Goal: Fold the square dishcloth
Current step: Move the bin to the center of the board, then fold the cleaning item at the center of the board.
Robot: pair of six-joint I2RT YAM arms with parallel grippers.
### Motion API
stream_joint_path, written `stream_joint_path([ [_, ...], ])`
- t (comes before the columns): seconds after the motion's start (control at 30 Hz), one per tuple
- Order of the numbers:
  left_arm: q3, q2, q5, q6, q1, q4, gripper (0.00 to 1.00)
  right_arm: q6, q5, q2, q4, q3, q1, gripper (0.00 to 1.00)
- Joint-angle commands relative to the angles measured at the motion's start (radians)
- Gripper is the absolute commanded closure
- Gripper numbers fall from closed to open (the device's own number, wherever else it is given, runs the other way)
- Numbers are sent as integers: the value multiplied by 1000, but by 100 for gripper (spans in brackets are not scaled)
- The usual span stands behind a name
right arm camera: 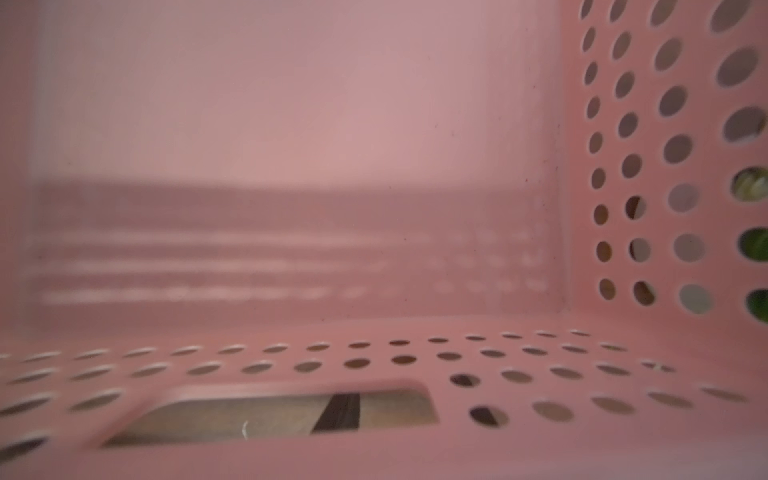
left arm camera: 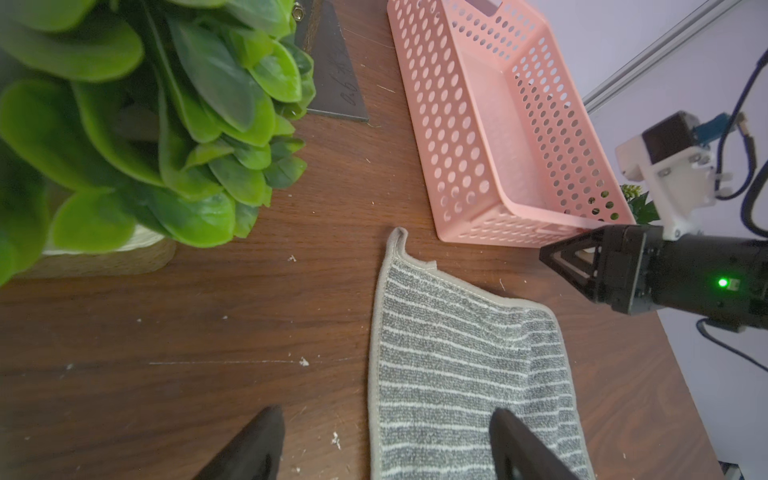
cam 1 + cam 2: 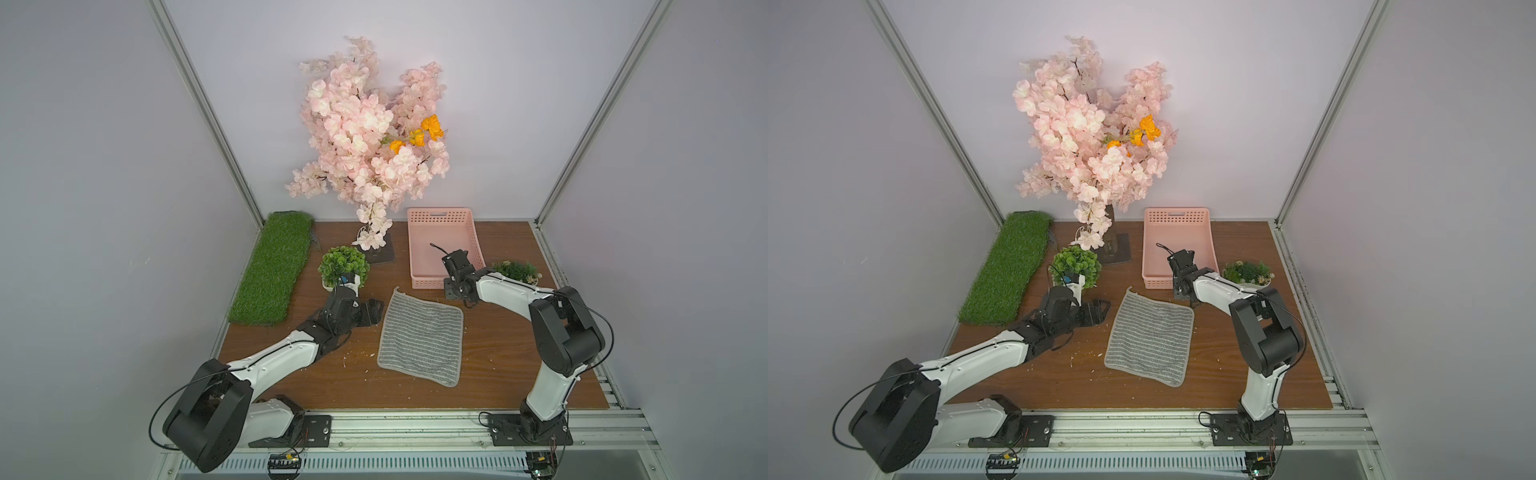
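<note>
Left pincer (image 3: 372, 311): jaws spread wide, nothing in them, raised above the table just beside the left edge of the dishcloth (image 3: 419, 336), toward its far-left corner. In the left wrist view this pincer (image 2: 386, 411) straddles that edge, one finger over bare tabletop (image 3: 332, 382) and the other over the striped face; no contact. Right pincer (image 3: 455, 291): pointing down between the near wall of the basket (image 3: 440, 218) and the far-right corner of the dishcloth, apart from both; seen side-on only, so its opening cannot be told, and no fabric shows in it. Dishcloth: one layer, flat mid-tabletop, turned slightly askew, stripes running left to right, far-left corner curled up. It is square, so it has no long axis. Judged: the left pincer is nearer, the left hem lying to its right. Basket: far of the dishcloth, its walls (image 1: 644, 166) perforated, empty. Two potted plants, one (image 3: 343, 262) far of the left pincer, one (image 3: 515, 270) right of the basket.
</note>
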State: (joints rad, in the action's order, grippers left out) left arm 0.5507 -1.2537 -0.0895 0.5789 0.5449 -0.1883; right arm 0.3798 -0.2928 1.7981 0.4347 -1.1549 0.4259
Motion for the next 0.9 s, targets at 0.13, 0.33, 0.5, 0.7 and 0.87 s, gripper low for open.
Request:
stream_joint_path([
  [0.13,16,-57,-29,-97,12,-69,23,17,52,-96,25,59,5,60],
  [0.33,199,-263,-73,-302,14,-33,23,159,175,-224,-8,205,6,59],
  [0.5,390,-438,-115,-461,14,75,22,235,222,-318,-36,315,6,58],
  [0.7,549,-591,-188,-588,15,200,21,254,225,-374,-43,379,7,57],
  [0.87,628,-673,-201,-631,14,252,22,238,204,-355,-54,390,7,57],
])
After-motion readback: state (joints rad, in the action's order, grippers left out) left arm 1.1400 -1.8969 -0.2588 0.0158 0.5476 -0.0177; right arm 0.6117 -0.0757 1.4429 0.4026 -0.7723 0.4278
